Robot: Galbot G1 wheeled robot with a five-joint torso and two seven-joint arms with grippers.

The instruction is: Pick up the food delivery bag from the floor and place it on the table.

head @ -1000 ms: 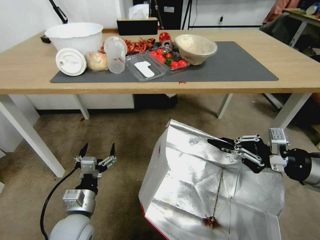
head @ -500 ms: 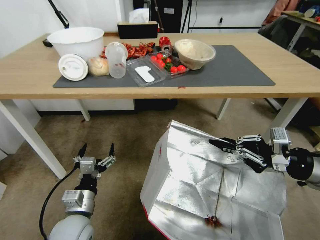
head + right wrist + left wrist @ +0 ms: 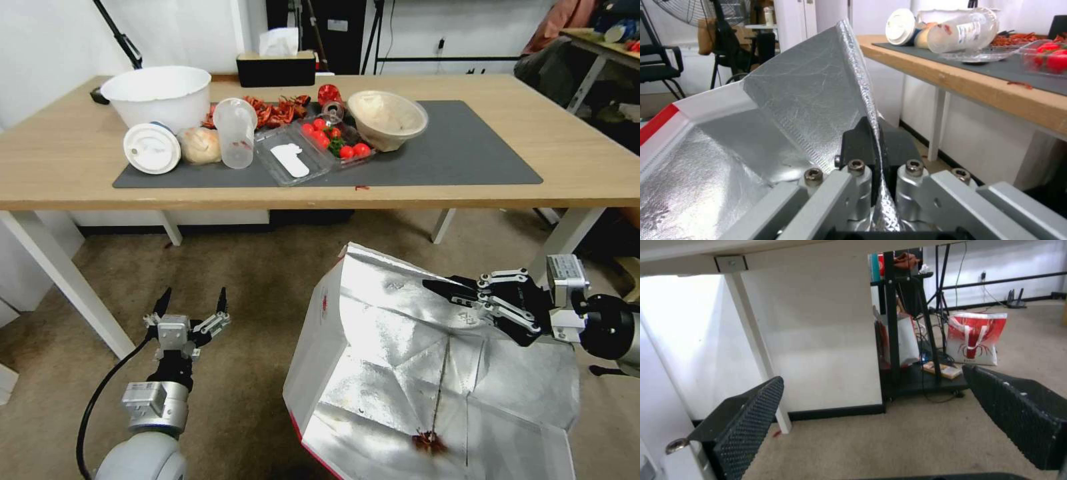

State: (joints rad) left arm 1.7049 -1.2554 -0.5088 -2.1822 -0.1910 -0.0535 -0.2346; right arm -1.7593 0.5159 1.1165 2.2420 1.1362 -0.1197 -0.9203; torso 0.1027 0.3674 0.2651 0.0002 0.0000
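Note:
The food delivery bag (image 3: 400,373) stands open in front of the table (image 3: 587,153). Its silver foil lining faces up, and white outer paper with a red edge shows on its left side. My right gripper (image 3: 445,291) is shut on the bag's far upper rim. In the right wrist view the black fingers (image 3: 858,143) pinch the foil wall (image 3: 809,86) between them. The bag's base runs below the head view, so its contact with the floor (image 3: 253,280) is hidden. My left gripper (image 3: 192,301) hangs open over the carpet left of the bag, holding nothing; its ribbed pads (image 3: 746,420) stand wide apart.
On the table's dark grey mat (image 3: 467,147) are a white tub (image 3: 157,93), a lid, a clear cup (image 3: 235,132), a tomato tray (image 3: 337,137) and a bowl (image 3: 388,119). White table legs (image 3: 67,280) flank the gap. A small red-printed bag (image 3: 976,340) stands by a black rack.
The whole head view has shifted, so the table sits lower in the picture. My right gripper keeps its hold on the bag's rim. The left arm holds the same pose.

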